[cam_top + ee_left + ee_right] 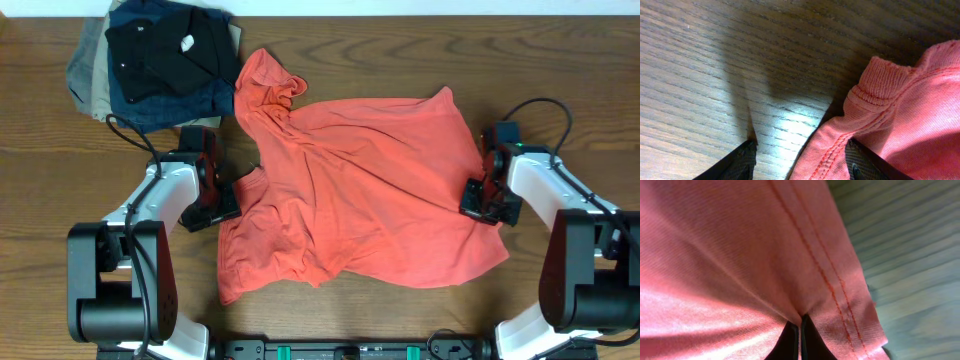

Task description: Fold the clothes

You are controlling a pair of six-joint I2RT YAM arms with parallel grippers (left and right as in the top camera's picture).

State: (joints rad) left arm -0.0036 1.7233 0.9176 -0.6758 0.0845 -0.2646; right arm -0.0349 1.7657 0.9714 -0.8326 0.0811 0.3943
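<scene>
T-shirt [370, 190] lies mid-table, opened out but rumpled. One sleeve is curled over at the far side and the lower left corner is bunched. No fold made yet, as far as I can see.

Right gripper [478, 200] sits at the shirt's right edge. Its jaws are pinched tight on the fabric just inside the stitched hem [835, 280], with creases running into the tips.

Left gripper [228, 200] is at the shirt's left edge, jaws apart. One finger rests over bare table [400, 50], the other against a ribbed edge; it grips nothing.

Pile of dark and tan garments [160, 60] sits at the far left corner, just beside the shirt.

Judgement: early stage. One side is gripped, the other waits for a pinch. Flattening and every fold remain.
</scene>
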